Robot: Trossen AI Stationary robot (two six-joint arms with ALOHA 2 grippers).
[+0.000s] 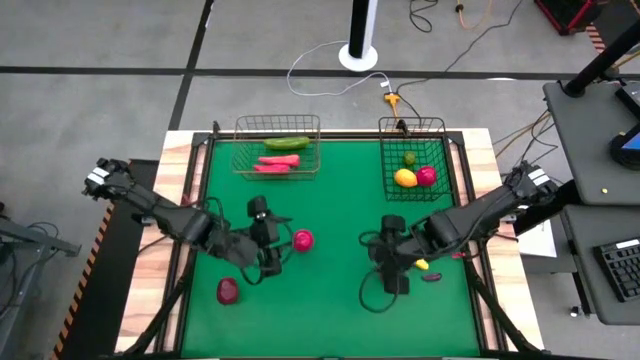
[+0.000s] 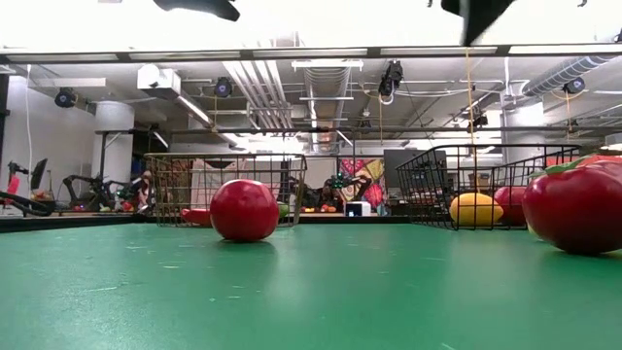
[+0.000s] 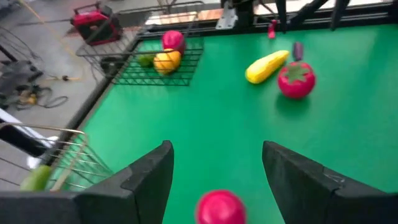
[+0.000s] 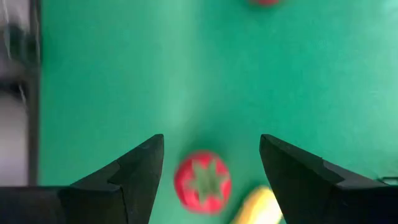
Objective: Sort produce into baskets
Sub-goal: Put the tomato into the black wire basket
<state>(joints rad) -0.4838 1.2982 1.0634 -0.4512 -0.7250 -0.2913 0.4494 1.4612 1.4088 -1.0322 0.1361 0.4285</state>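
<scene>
Two baskets (image 1: 277, 150); six produce pieces inside, five loose.

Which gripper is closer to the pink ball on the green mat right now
Left. The left gripper hangs open just beside the pink ball, ball showing between its fingers. The right gripper is across the mat, open over the tomato.
</scene>
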